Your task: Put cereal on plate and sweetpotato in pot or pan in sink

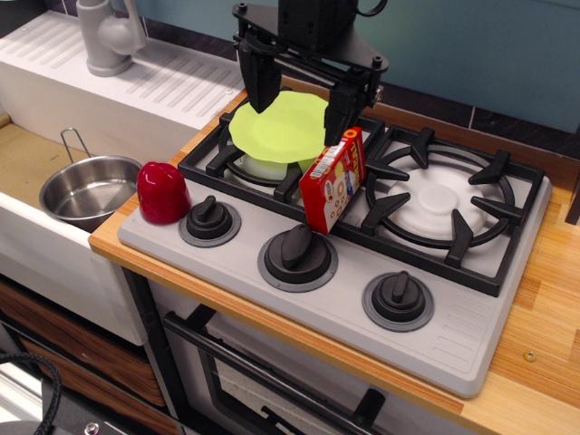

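The lime-green plate (276,127) lies on the back-left burner of the stove. The red cereal box (333,181) stands upright just to the plate's right, between the two burners. My gripper (301,100) hangs open over the plate, its left finger (260,83) at the plate's back edge. Its right finger (343,111) is just above the top of the box. It holds nothing. The glossy dark-red sweetpotato (163,192) sits on the stove's front-left corner. The steel pot (91,188) stands empty in the sink (23,159), left of the sweetpotato.
Three black knobs (297,249) line the stove front. The right burner grate (444,204) is bare. A grey tap (109,36) and ribbed white drainboard (163,82) are behind the sink. Wooden counter (544,299) runs along the right.
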`<state>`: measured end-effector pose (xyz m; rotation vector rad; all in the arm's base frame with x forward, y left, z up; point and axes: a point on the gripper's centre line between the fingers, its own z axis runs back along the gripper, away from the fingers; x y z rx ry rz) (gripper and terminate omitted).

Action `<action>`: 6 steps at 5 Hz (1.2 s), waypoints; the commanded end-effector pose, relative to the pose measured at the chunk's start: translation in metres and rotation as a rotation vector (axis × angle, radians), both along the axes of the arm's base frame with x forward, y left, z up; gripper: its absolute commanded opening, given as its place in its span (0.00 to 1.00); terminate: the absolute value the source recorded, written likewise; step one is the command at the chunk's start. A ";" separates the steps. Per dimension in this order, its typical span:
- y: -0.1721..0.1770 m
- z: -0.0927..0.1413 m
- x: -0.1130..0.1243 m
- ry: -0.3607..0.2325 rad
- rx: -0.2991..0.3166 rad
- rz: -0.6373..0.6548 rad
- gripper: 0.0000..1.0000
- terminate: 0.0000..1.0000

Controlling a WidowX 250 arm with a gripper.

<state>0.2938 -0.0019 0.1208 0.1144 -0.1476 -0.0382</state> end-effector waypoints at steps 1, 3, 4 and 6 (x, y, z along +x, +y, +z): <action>0.000 0.000 0.000 0.000 0.000 0.000 1.00 0.00; -0.005 -0.027 0.004 -0.045 -0.027 0.001 1.00 0.00; -0.007 -0.039 0.007 -0.062 -0.044 -0.003 1.00 0.00; -0.014 -0.064 0.017 -0.094 -0.072 0.002 1.00 0.00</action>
